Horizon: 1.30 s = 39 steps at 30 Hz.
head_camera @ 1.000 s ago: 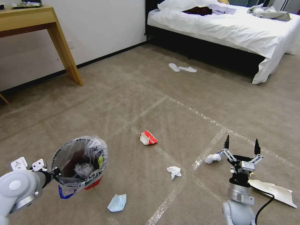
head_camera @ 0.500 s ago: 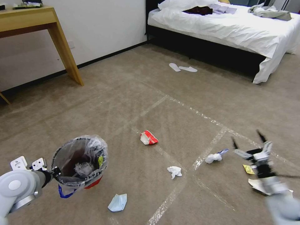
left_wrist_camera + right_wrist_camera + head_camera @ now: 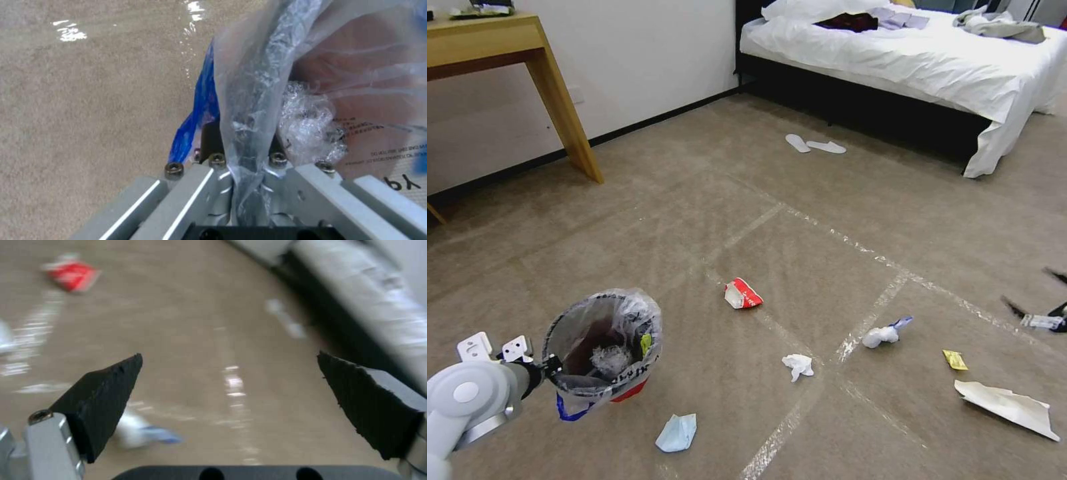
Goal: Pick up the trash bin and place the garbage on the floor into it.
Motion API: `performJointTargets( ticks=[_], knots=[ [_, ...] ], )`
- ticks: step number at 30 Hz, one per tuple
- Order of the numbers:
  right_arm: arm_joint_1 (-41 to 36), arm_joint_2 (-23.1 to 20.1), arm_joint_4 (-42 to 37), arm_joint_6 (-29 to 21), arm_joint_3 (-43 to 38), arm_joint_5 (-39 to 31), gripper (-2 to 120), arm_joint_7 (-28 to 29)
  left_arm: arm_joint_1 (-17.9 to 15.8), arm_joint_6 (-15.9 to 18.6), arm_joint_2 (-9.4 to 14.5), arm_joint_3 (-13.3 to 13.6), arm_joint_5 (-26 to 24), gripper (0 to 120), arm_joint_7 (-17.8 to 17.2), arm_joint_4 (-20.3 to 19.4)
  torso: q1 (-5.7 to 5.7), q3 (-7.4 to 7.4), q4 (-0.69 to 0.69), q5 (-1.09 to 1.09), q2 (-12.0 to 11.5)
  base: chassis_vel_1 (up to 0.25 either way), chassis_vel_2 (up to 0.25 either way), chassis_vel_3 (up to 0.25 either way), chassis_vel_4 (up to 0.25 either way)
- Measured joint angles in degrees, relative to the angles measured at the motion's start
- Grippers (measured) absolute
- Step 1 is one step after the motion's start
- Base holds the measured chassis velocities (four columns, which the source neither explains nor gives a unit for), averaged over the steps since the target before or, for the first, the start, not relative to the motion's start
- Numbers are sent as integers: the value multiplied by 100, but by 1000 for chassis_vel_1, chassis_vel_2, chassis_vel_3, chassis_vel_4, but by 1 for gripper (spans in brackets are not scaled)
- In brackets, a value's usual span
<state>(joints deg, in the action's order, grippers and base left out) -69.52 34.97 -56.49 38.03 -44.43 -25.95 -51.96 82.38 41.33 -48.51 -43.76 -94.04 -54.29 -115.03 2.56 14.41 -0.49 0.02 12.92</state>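
Right hand (image 3: 1044,300) has swung from mid-floor out to the 3 o'clock edge of the head view, fingers spread wide, empty. Left hand (image 3: 547,373), at 8 o'clock, stays clamped on the rim of the small round red bag-lined trash bin (image 3: 602,347), held off the beige carpet floor (image 3: 694,220). Crumpled white tissue (image 3: 798,365) and red-and-white paper carton (image 3: 742,295) remain uncollected; no pickup under way.

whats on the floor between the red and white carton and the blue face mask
Nothing: in the head view the carpet between the carton and the face mask is bare. The trash bin sits off to its left.
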Motion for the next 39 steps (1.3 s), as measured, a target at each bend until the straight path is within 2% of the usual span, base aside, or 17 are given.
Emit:
performJointTargets(
  ticks=[2, 4, 6, 12, 14, 15, 18, 20, 22, 24, 28, 29, 33, 35, 37, 38, 39],
  knots=[
    [101, 47, 142, -42, 144, -26, 100, -377, -36, 1, 55, 38, -2, 1, 5, 16, 0, 0, -2, 2, 0, 0, 0, 0, 0],
    [166, 60, 206, -61, 218, -23, 100, -502, -41, 0, 78, 41, -6, 1, 12, 18, 0, 0, -4, 5, 0, 0, 0, 0, 0],
    [544, 111, 534, -66, 682, -24, 100, -859, -45, 2, 173, 24, -48, 1, 30, 35, 0, 0, -2, 0, 0, 0, 0, 0, 0],
    [1104, 213, 613, -140, 1505, -20, 100, -965, -17, 4, 206, -51, -61, 1, 59, 47, 0, 0, -4, -4, 0, 0, 0, 0, 0],
    [1549, 380, 643, -169, 2153, 171, 100, -929, 9, 4, 143, -66, -41, 1, 45, 25, 0, 0, -1, -3, 0, 0, 0, 0, 0],
    [1961, 575, 740, -170, 2772, 337, 100, -889, 24, -2, 77, -67, -16, 1, 31, 0, 0, 0, -2, -2, 0, 0, 0, 0, 0],
    [2311, 763, 853, -167, 3239, 491, 100, -865, 39, -5, 16, -65, 9, 1, 3, -16, 0, 1, -3, 1, 0, 0, 0, 0, 0],
    [3206, 1311, 1312, -110, 4258, 934, 100, -812, 81, -20, -137, -60, 97, 1, -16, -21, 0, 1, 2, -2, 0, 0, 0, 0, 0],
    [3389, 1435, 1413, -136, 4475, 1033, 100, -765, 95, -22, -172, -60, 123, 1, -19, -15, 1, 1, 2, -1, 0, 0, 0, 0, 0],
    [3997, 1887, 1751, -315, 5260, 1413, 100, -264, 158, -28, -280, -90, 216, 1, -27, 11, 0, 1, 3, -3, 0, 0, 0, 0, 0],
    [4469, 2241, 2191, -420, 5731, 1759, 100, 37, 178, -40, -325, -114, 254, 1, -25, 39, 0, 2, -2, 0, 0, 0, 0, 0, 0],
    [4768, 2446, 2474, -427, 5895, 1899, 100, 5, 181, -46, -342, -125, 272, 1, -26, 46, 1, 1, -5, 0, 0, 0, 0, 0, 0],
    [5258, 2670, 2765, -476, 6311, 1921, 100, -245, 191, -48, -385, -138, 301, 1, -17, 66, 1, 1, -3, -4, 0, 0, 0, 0, 0],
    [5461, 2797, 2879, -477, 6491, 1918, 100, -452, 189, -48, -406, -145, 319, 1, -19, 84, 0, 0, -4, -6, 0, 0, 0, 0, 0],
    [5773, 3135, 3182, -470, 6784, 2028, 100, -878, 175, -48, -431, -151, 320, 1, -5, 91, 0, 0, -4, -2, 0, 0, 0, 0, 0],
    [5773, 3135, 3182, -470, 6784, 2028, 100, -878, 175, -48, -431, -151, 320, 1, -5, 91, 0, 0, -4, -2, 0, 0, 0, 0, 0],
    [5896, 3345, 3405, -418, 6902, 2133, 100, -1036, 171, -48, -434, -154, 321, 1, -8, 91, 0, 0, -1, -2, 0, 0, 0, 0, 0]
  ],
)
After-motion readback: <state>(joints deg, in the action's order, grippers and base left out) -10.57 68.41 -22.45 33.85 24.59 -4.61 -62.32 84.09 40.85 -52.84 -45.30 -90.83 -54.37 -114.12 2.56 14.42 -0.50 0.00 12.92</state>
